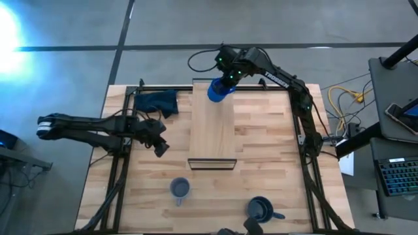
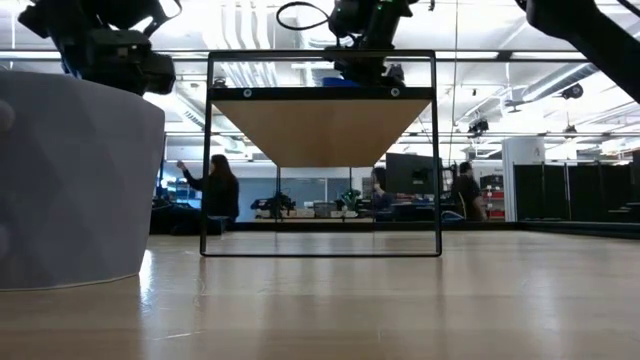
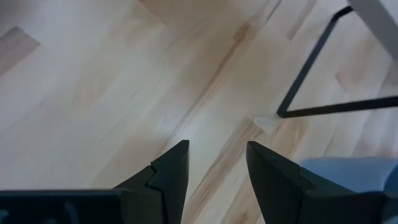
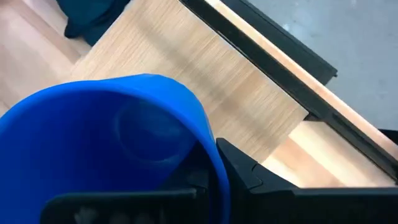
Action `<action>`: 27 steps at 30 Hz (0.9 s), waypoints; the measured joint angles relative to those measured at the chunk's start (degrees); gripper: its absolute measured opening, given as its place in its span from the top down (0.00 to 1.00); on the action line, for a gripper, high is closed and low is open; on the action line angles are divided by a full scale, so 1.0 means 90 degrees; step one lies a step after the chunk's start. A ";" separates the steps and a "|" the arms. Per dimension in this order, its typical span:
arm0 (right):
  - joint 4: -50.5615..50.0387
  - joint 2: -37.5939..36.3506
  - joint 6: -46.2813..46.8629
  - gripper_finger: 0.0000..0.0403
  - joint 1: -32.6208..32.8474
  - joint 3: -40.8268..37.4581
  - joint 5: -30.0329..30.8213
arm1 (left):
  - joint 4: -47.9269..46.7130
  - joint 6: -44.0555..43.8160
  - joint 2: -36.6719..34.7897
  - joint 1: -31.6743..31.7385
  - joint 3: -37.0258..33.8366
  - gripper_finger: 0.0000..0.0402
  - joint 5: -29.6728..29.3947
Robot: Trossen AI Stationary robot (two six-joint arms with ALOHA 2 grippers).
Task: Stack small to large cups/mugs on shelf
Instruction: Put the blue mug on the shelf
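Note:
My right gripper [image 1: 224, 79] is shut on the medium bright blue mug [image 1: 218, 91] over the far end of the light wood shelf [image 1: 213, 127]. The shelf's dark frame [image 1: 212, 164] is at its near end. The small grey-blue mug [image 1: 179, 188] stands on the table near the front edge and looms at the left of the low view [image 2: 70, 180]. The larger dark navy mug [image 1: 260, 209] stands at the front right. My left gripper [image 1: 159, 147] is open and empty over the table left of the shelf. My right gripper holds the bright blue mug by its rim wall [image 4: 210, 149], one finger inside the mug and one finger [image 4: 249, 174] outside. It comes from the table's far side, slanting down. The mug is at the shelf's far end; whether its base touches the board I cannot tell.
A dark blue cloth [image 1: 157, 101] lies at the table's far left corner. Black rails [image 1: 124, 130] run along the table's left and right sides. People sit in the room beyond the table [image 2: 215, 195].

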 joint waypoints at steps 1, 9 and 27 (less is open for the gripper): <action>0.0011 0.0000 -0.0015 0.97 0.0000 0.0000 0.0050 | 0.0032 -0.0069 0.0046 0.0000 0.0000 0.64 -0.0004; 0.0465 0.0002 -0.0273 0.97 -0.0052 -0.0024 0.0287 | 0.0071 -0.0408 0.0258 -0.0002 0.0058 0.64 -0.0176; 0.0621 0.0223 -0.0025 0.93 -0.0121 -0.0008 0.0146 | 0.0448 -0.0291 -0.0698 0.0000 0.0308 0.64 -0.0379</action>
